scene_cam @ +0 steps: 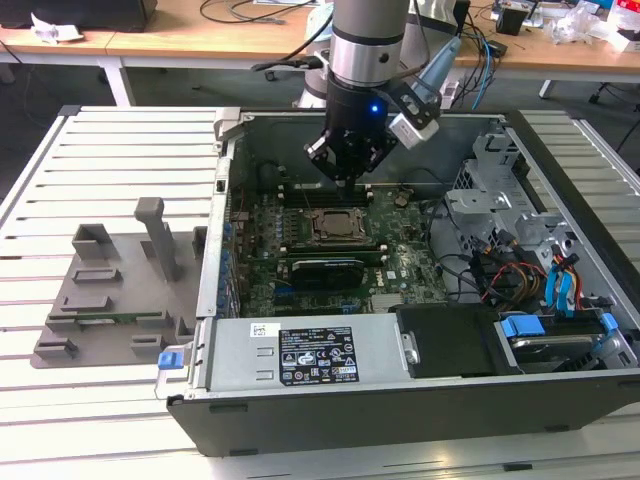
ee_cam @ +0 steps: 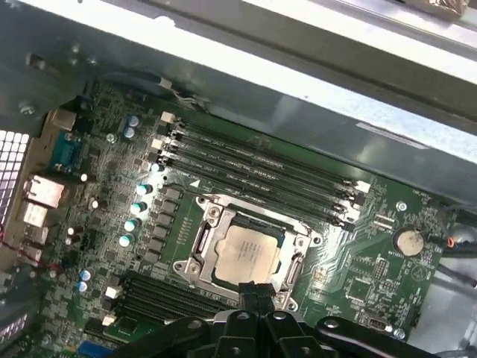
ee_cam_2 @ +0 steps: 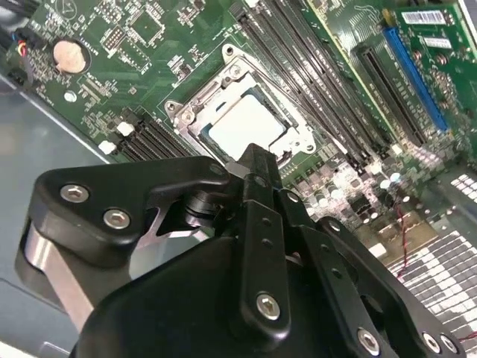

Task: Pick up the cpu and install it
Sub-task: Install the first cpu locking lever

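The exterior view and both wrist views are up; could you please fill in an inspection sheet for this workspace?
Surface: slatted white table carrying an open computer case.
Job's things: cpu lies inside the socket frame on the motherboard.
Clutter: grey fixture plate with upright posts, on the exterior view's left of the case.
Grippers: gripper hovers above the socket, holding nothing; fingers together.
Cables: bundle of coloured wires near the drive bay; more on the desk behind.
Surroundings: wooden desk behind the table.
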